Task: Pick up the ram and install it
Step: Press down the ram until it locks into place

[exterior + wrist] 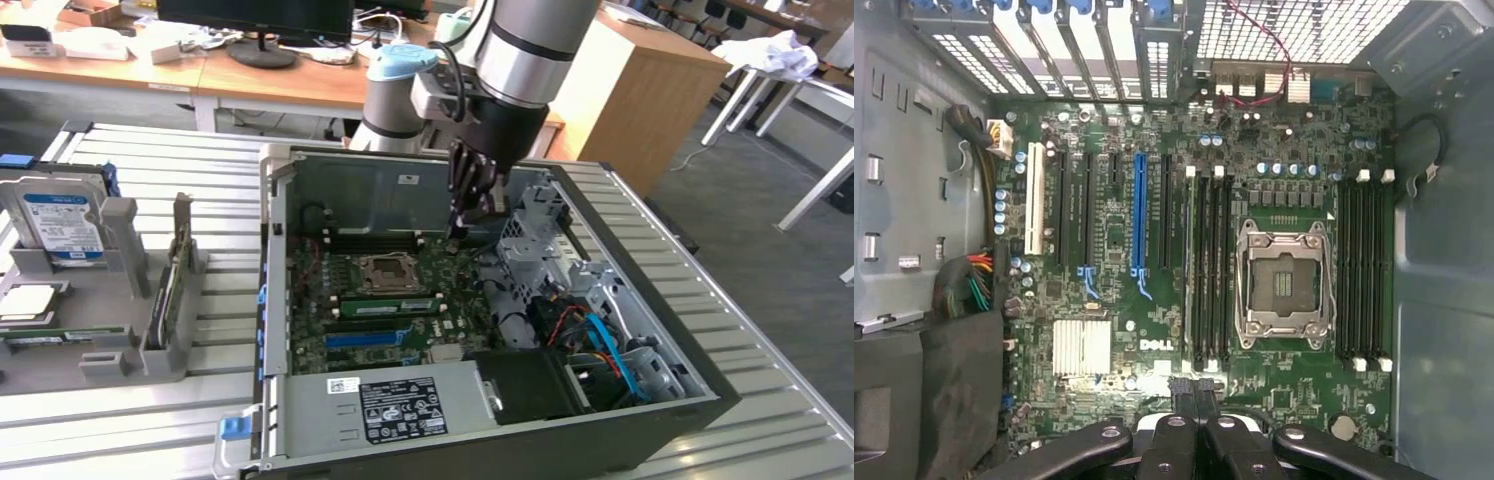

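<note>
My gripper [465, 222] hangs inside the open computer case [694, 385], above the motherboard near the ends of the memory slots. Its fingers are shut with nothing between them. The wrist view looks straight down past the gripper [1192, 388] onto the board. The ram [387, 304], a long green stick, lies along the memory slots just in front of the CPU socket [387, 272]. From above, the ram [1190, 270] shows edge-on in the slot furthest from the CPU socket [1284, 285] on that side. My gripper is apart from it.
A grey holder [120, 350] at the exterior view's left carries a hard drive [60, 225], an upright card [167, 300] and a thin green board [34, 340]. The power supply [387, 405] closes the case's near side. Blue and red cables [607, 340] lie at its right.
</note>
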`<state>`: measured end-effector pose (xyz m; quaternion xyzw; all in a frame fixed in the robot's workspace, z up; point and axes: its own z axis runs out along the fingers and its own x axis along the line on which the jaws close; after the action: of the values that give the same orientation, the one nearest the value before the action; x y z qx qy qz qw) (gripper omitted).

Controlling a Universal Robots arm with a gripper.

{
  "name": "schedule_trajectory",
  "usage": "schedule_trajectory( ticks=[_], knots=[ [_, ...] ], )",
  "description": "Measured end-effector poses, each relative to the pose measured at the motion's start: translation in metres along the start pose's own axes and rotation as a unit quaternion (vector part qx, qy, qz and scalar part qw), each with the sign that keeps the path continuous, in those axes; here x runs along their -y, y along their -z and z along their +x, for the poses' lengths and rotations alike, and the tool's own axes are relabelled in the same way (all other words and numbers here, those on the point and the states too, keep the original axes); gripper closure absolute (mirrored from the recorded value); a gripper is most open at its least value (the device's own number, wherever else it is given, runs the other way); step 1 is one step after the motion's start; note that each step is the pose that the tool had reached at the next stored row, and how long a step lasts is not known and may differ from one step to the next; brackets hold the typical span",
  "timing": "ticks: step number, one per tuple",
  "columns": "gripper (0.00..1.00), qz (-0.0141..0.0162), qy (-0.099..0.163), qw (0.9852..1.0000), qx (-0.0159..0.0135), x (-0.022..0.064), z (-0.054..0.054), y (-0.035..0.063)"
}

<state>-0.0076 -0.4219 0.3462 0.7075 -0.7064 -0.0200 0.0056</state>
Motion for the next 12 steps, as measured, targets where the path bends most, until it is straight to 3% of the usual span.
schedule_trajectory(
  ticks=[12],
  knots=[
    [0.89,0.0008,0.0,1.0,0.0,0.0005,0.0,-0.014]
  ],
)
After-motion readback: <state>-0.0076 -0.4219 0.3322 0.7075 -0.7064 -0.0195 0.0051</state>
